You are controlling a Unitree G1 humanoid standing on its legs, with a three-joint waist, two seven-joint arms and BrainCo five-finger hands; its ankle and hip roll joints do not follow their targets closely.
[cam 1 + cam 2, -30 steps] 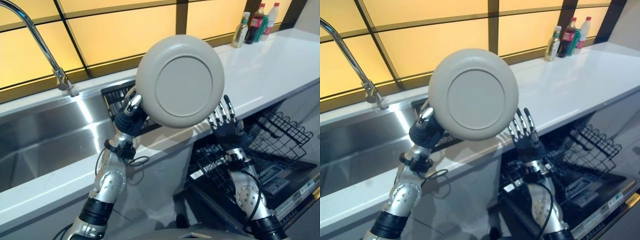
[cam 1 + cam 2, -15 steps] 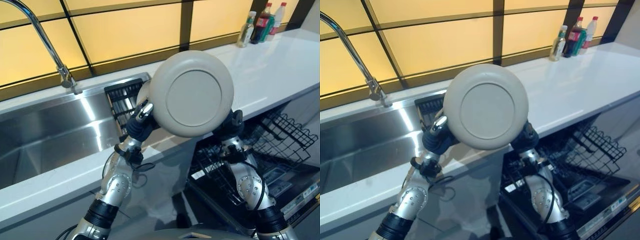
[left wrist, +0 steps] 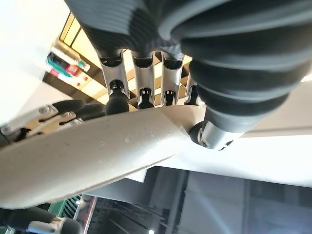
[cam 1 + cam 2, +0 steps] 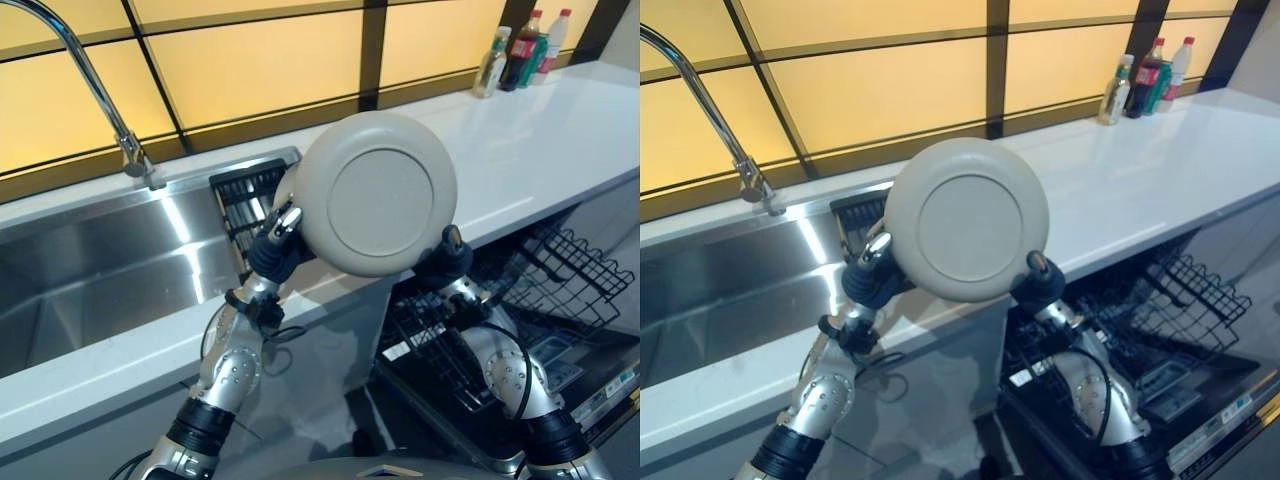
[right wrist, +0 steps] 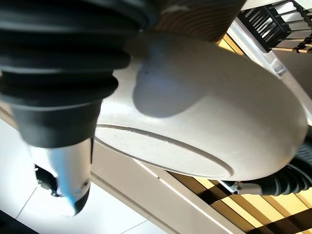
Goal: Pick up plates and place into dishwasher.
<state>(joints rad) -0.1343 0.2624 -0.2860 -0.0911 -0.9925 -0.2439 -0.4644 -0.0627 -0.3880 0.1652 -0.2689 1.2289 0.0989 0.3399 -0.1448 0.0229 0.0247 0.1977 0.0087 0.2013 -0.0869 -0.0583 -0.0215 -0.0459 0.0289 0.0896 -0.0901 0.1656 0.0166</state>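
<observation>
Matt beige plate (image 4: 378, 195) (glossy steel sink (image 4: 90, 270))

Plate (image 4: 376, 195): held upright above the counter's (image 4: 540, 140) front edge, between the left hand (image 4: 272, 245) and right hand (image 4: 445, 258).
Sink (image 4: 100, 270): left of the plate, tap (image 4: 125, 150) behind it.
Dishwasher rack (image 4: 560, 275): below the counter, right.
Bottles (image 4: 520, 50): far back right.

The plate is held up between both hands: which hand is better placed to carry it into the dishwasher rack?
Probably the right hand: it is open at the plate's edge nearer the open dishwasher rack. The left hand holds the sink side.
</observation>
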